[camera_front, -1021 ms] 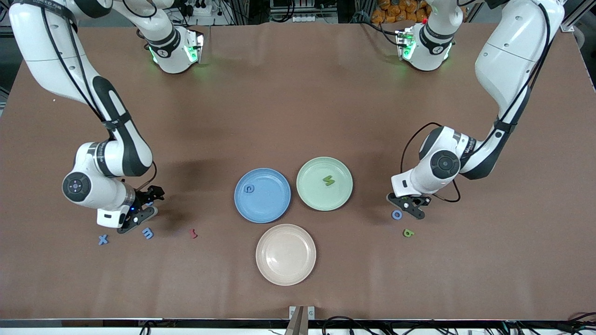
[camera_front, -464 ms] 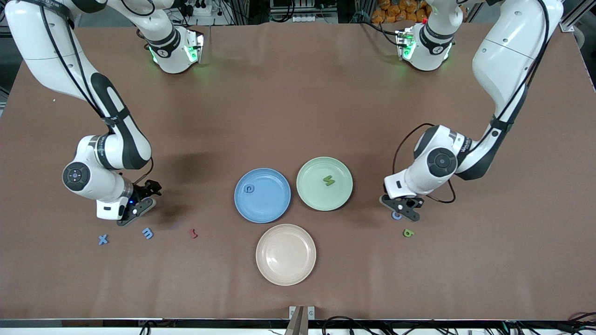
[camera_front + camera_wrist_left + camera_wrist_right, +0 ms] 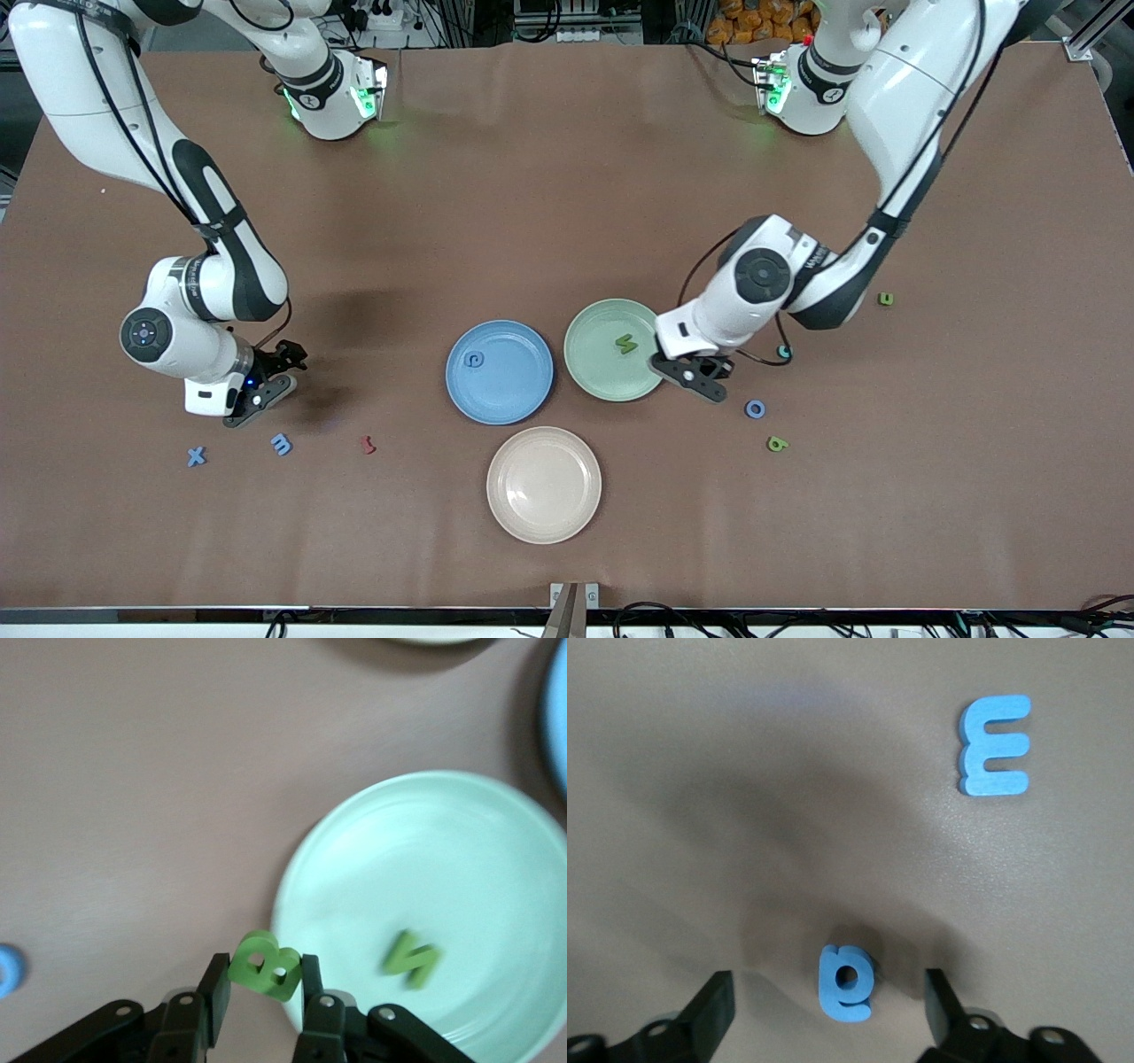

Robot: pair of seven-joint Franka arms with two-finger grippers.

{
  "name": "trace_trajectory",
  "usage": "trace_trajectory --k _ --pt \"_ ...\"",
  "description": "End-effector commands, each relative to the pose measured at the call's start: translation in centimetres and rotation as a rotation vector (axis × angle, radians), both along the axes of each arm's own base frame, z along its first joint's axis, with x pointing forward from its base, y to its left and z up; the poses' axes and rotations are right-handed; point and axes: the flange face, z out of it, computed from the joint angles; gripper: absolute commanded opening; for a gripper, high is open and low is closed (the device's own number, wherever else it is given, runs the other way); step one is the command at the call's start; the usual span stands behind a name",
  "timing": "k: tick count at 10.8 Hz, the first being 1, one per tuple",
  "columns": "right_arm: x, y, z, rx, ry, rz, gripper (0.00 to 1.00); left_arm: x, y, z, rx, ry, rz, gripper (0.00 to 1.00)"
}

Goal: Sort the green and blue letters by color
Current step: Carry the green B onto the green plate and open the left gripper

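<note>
Pink plate point(image 3: 543, 484): nearest the front camera, on the brown bench point(image 3: 567, 221), holding nothing.

Blue X point(image 3: 196, 456), blue E point(image 3: 281, 444), dark red letter point(image 3: 368, 444): in a row on the bench toward the right arm's end, level with the pink plate's farther rim; the E lay between the other two.

Green letter on bench point(image 3: 777, 443): toward the left arm's end, with a blue O point(image 3: 755, 408) just beside it and slightly farther from the camera.

Right claw point(image 3: 259, 400): low over the bench, a little farther from the camera than the X and E. Fingers spread wide in the right wrist view point(image 3: 831, 1014), with a small blue letter point(image 3: 847, 982) lying on the bench between them, touched by neither.

Left claw point(image 3: 697, 377): over the bench at the green plate's point(image 3: 592, 368) edge. Wrist view showed it pinching a green letter B point(image 3: 265, 966) between both fingers point(image 3: 216, 988), held just outside the plate's rim.

Green plate contents: one green letter point(image 3: 626, 343) lying inside.

Blue plate point(image 3: 514, 394): beside the green plate toward the right arm's end, with a blue letter point(image 3: 474, 360) in it.

Teal piece point(image 3: 784, 352): small, on the bench under the left arm; shape could not be told.

Small green letter point(image 3: 884, 299): farthest, toward the left arm's end.
</note>
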Motion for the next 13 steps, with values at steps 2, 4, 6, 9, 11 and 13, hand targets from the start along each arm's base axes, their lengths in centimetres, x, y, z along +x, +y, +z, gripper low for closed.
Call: trace_trajectory --k 2,4,6,9,11,13 --pt "-0.3 -1.0 -1.0 0.004 -0.009 0.005 0.00 -2.3 -5.9 0.1 -0.026 0.036 0.117 0.61" --pt "-0.3 -0.9 -1.1 0.007 -0.009 0.003 0.00 -1.8 -5.2 0.0 -0.018 0.028 0.113 1.00" --pt "0.5 -0.5 -0.3 0.006 -0.020 0.001 0.00 -0.3 -2.1 0.0 0.010 0.033 0.150 1.00" --pt "2.9 2.6 2.8 0.027 0.001 -0.001 0.00 4.8 7.6 0.4 0.026 0.009 0.076 1.00" --pt "3.6 6.9 4.4 0.055 0.018 -0.062 0.00 7.0 12.4 0.7 0.032 -0.019 -0.021 1.00" --pt "3.7 11.6 5.7 0.059 0.052 -0.139 0.00 8.7 14.8 0.3 0.025 -0.034 -0.059 1.00"
